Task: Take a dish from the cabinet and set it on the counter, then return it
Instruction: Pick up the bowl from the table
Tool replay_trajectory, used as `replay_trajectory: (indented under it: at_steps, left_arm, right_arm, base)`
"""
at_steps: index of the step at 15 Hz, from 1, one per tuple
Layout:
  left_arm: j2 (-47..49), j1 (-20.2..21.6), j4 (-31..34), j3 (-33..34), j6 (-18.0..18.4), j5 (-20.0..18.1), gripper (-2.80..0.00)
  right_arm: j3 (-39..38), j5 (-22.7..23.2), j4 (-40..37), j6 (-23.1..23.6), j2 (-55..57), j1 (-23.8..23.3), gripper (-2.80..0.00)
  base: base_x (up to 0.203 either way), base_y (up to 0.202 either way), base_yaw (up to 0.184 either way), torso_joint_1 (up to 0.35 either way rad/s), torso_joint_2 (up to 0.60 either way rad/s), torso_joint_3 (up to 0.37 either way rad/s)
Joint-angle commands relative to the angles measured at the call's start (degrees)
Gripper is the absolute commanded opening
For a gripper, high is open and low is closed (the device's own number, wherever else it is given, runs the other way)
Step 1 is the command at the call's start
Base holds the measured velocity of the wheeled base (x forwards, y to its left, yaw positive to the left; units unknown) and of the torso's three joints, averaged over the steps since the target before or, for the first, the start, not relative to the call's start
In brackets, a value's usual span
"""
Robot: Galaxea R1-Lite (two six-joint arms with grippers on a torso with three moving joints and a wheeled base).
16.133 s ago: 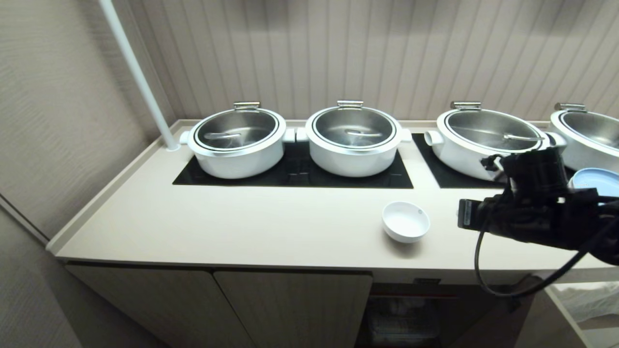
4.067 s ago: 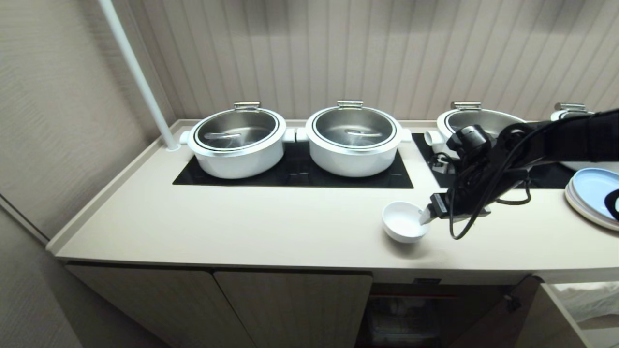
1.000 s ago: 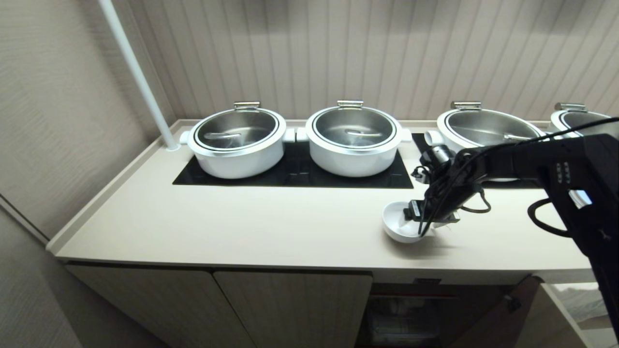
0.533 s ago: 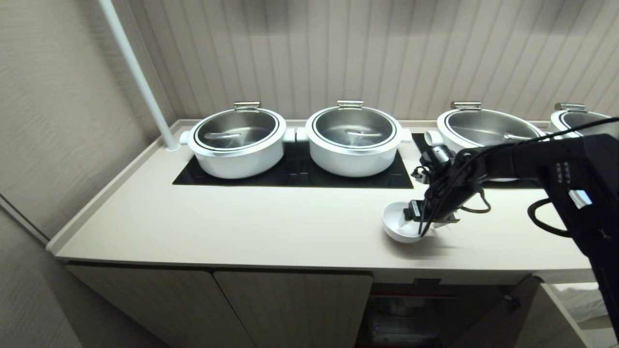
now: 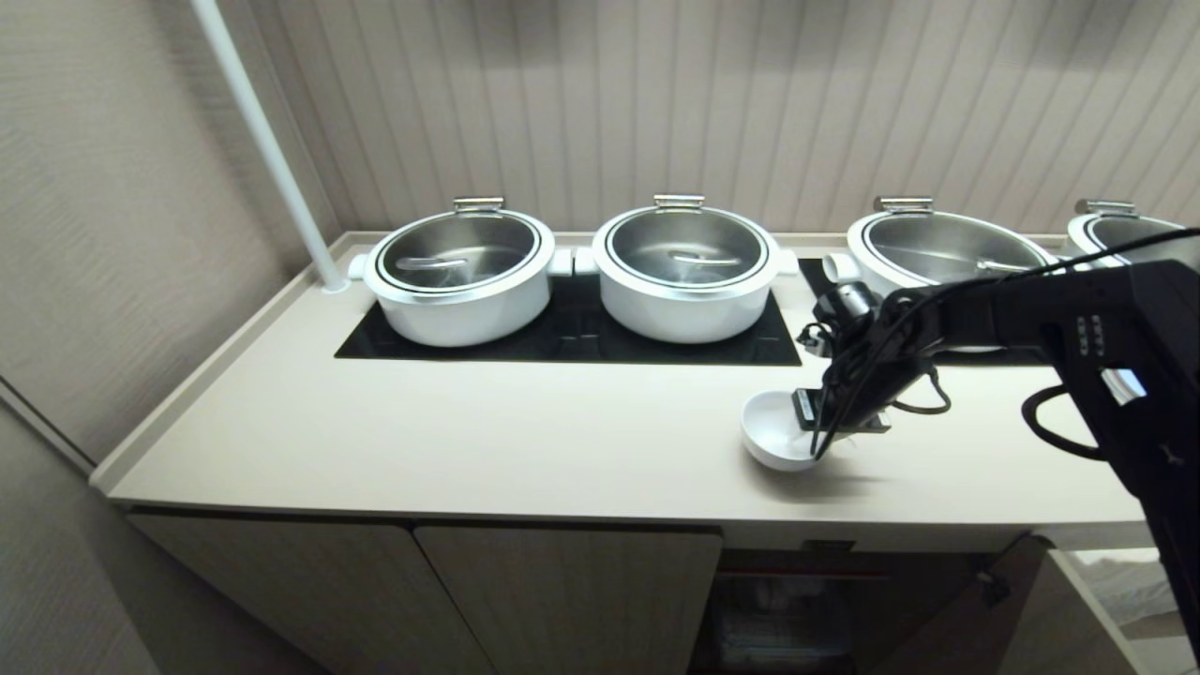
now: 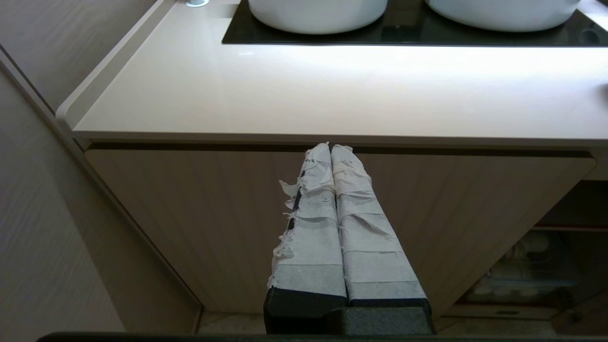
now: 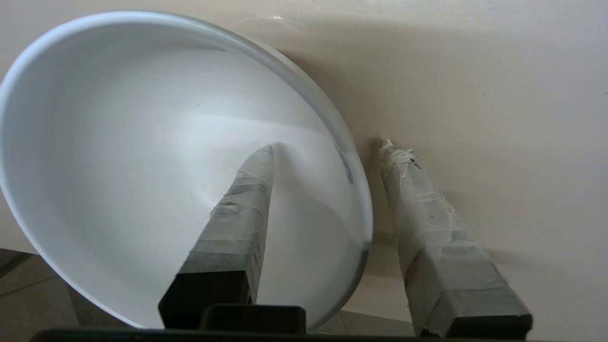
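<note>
Right wrist view: right gripper [image 7: 327, 147] straddles the dish [image 7: 142, 142] wall, one finger inside, one outside, not fully clamped. Dish rests on the table [image 5: 469, 441]. Left gripper [image 6: 331, 149] pressed together.

Long cream counter [image 5: 487, 441] with a raised rim along its left and back edges; runs from the left wall off past the right side of the head view. Two black glass cooktop panels sit flush in its back half: a wide left panel [image 5: 572, 342], and a right panel [image 5: 825, 281] mostly hidden. On the left panel, two large white pots with glass lids, side by side, handles nearly touching: left pot [image 5: 459, 274], middle pot [image 5: 684, 272]. A third pot [image 5: 937, 255] stands on the right panel, a fourth [image 5: 1120, 234] at the frame edge. Small white bowl [image 5: 771, 436] sits on bare counter near the front edge, right of centre. White pole [image 5: 272, 150] rises from the back-left corner.
</note>
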State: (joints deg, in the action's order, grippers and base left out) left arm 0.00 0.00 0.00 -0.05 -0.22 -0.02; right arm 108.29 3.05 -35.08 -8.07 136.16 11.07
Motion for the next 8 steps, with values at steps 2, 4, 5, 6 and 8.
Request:
replay_trajectory:
  at_steps: [2, 4, 5, 6, 8]
  left_arm:
    - [0.0, 0.0, 0.0, 0.0, 0.0, 0.0, -2.80]
    - [0.0, 0.0, 0.0, 0.0, 0.0, 0.0, -2.80]
    - [0.0, 0.0, 0.0, 0.0, 0.0, 0.0, -2.80]
    - [0.0, 0.0, -0.1, 0.0, 0.0, 0.0, -2.80]
    - [0.0, 0.0, 0.0, 0.0, 0.0, 0.0, -2.80]
  right_arm:
    - [0.1, 0.0, -0.2, -0.5, 0.1, 0.1, -2.80]
    - [0.1, 0.0, -0.2, -0.8, 0.1, 0.1, -2.80]
    - [0.1, 0.0, -0.1, -0.8, 0.1, 0.1, -2.80]
    - [0.1, -0.1, -0.2, -0.8, 0.1, 0.1, -2.80]
    - [0.0, 0.0, -0.2, -0.8, 0.0, 0.1, -2.80]
  base:
    - [0.000, 0.000, 0.000, 0.000, 0.00, 0.000]
    - [0.000, 0.000, 0.000, 0.000, 0.00, 0.000]
    - [0.000, 0.000, 0.000, 0.000, 0.00, 0.000]
    - [0.000, 0.000, 0.000, 0.000, 0.00, 0.000]
    - [0.000, 0.000, 0.000, 0.000, 0.00, 0.000]
